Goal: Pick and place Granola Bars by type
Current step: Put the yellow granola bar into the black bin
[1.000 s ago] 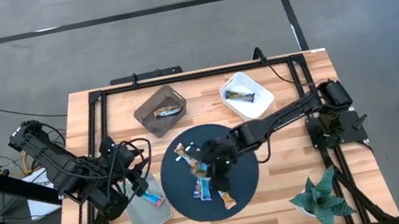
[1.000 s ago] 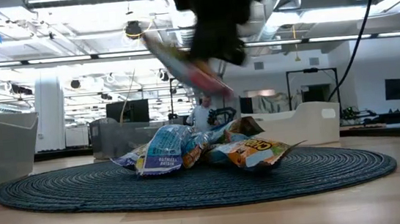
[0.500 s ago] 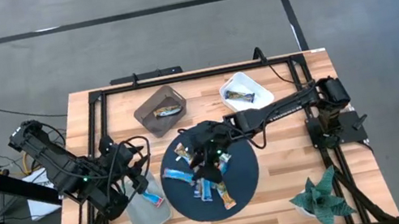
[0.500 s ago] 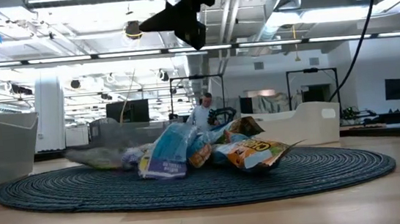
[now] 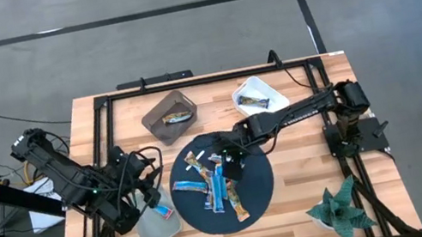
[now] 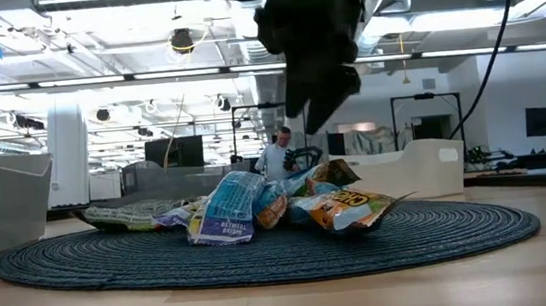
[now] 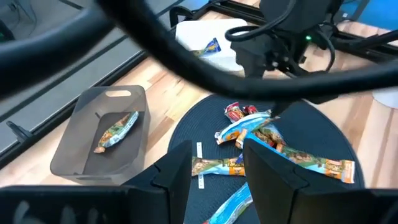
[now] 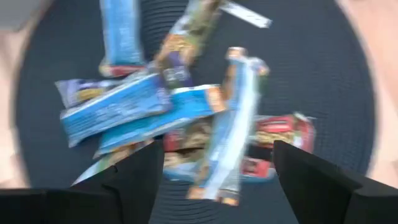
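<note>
Several granola bars (image 5: 214, 183) in blue, orange-brown and red wrappers lie in a loose pile on the round dark mat (image 5: 255, 193); the low view shows the pile (image 6: 258, 207) resting on the mat. My right gripper (image 5: 229, 148) hangs open above the far part of the pile, the bars (image 8: 205, 124) below its empty fingers. My left gripper (image 5: 143, 204) waits open over the grey tray (image 5: 154, 230) at the table's left, where one bar (image 5: 162, 209) lies. One bar (image 5: 179, 117) lies in the brown bin, another (image 5: 255, 102) in the white bin.
The brown bin (image 5: 156, 111) and the white bin (image 5: 275, 109) stand at the far side of the table. A green plant (image 5: 340, 209) stands at the near right corner. A black frame rail (image 5: 204, 79) runs along the table's edges. A person shows far off in the room (image 6: 276, 158).
My right gripper has moved toward the table's far edge, and has opened. The bar it held a second ago has dropped; it now lies on the mat at the left of the pile in the low view.
</note>
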You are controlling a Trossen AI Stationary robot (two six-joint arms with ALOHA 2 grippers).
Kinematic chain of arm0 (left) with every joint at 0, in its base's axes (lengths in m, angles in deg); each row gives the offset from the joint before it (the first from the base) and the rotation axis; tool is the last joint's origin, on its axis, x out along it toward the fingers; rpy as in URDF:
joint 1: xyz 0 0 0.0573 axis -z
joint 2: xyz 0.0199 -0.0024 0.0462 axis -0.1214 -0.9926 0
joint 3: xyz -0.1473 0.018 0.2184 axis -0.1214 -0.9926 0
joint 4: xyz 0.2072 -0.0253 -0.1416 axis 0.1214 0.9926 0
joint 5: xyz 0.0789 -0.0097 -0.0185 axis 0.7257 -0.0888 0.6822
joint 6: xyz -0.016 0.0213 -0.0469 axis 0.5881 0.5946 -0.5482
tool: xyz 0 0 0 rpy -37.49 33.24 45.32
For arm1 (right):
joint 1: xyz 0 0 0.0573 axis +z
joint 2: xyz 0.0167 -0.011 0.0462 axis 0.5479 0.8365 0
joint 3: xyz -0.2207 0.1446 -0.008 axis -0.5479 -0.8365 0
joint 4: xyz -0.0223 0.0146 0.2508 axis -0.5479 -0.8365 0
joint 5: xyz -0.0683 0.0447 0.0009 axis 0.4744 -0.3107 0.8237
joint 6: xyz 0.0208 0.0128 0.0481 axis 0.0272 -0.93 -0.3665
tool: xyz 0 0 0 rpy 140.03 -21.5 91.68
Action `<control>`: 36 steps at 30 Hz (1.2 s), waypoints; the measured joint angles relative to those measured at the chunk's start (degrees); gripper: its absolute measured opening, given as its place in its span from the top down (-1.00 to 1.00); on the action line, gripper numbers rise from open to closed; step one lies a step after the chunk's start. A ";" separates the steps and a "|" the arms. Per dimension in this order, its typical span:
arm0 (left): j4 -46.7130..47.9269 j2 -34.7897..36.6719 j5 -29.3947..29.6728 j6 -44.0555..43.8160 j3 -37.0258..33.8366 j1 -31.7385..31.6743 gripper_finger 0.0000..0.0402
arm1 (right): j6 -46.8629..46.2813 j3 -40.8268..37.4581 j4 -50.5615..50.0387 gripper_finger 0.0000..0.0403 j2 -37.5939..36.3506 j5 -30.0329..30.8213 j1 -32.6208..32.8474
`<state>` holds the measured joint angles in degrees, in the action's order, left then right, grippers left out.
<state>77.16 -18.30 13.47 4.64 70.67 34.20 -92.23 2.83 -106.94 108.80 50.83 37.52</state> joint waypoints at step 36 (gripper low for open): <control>-1.34 -4.79 -3.72 1.38 0.00 -3.61 0.31 | -0.50 -1.18 4.00 -0.31 8.52 -6.76 -3.47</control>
<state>75.82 -23.09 9.75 6.02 70.67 30.59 -92.73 1.65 -102.94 117.33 44.07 34.05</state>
